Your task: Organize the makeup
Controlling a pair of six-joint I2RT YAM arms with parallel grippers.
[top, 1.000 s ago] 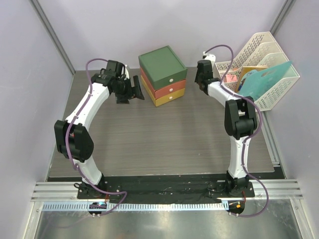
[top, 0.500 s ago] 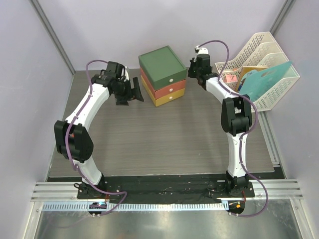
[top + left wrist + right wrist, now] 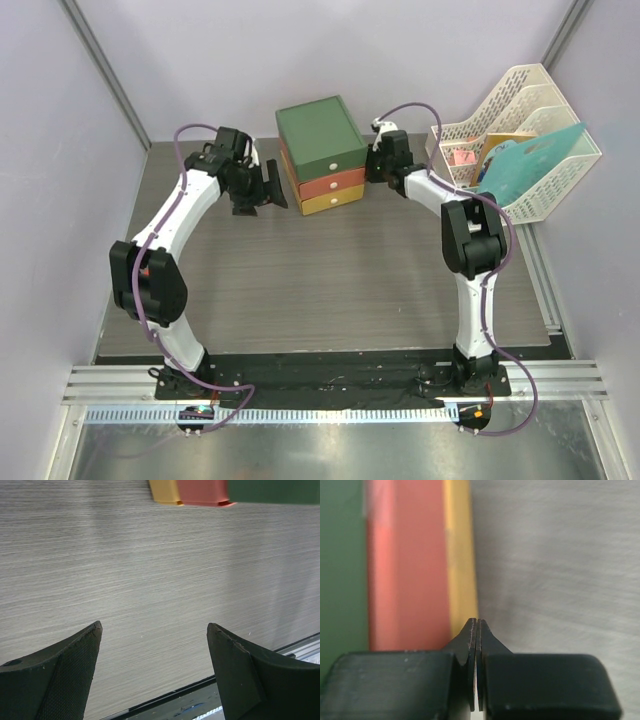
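Grey wood-grain surface (image 3: pixel 330 280) fills most of my overhead view, with both arms reaching to its far side. At the far middle sits a box (image 3: pixel 322 155) of three stacked drawers: green on top, orange in the middle, yellow at the bottom.

My left end effector (image 3: pixel 268 187) is just left of the box and apart from it. In the left wrist view it (image 3: pixel 155 627) is released. Its two dark fingers are spread wide with only bare surface (image 3: pixel 150 565) between them. The lower edge of the box (image 3: pixel 205 490) shows along the top of that view.

My right end effector (image 3: pixel 375 168) is right beside the box's right side. In the right wrist view it (image 3: pixel 476 622) is clenched, fingers pressed flat together and holding nothing. Its tips point at the line where the yellow band of the box (image 3: pixel 405 565) meets the surface (image 3: pixel 555 565). I cannot tell whether the tips touch the box.

A white lattice rack (image 3: pixel 540 200) stands at the far right edge, tilted outward. A teal folder (image 3: pixel 535 165) and some papers stand in its slots.

I cannot tell where the makeup is, as none of it shows in my three views. The drawers look shut from above.
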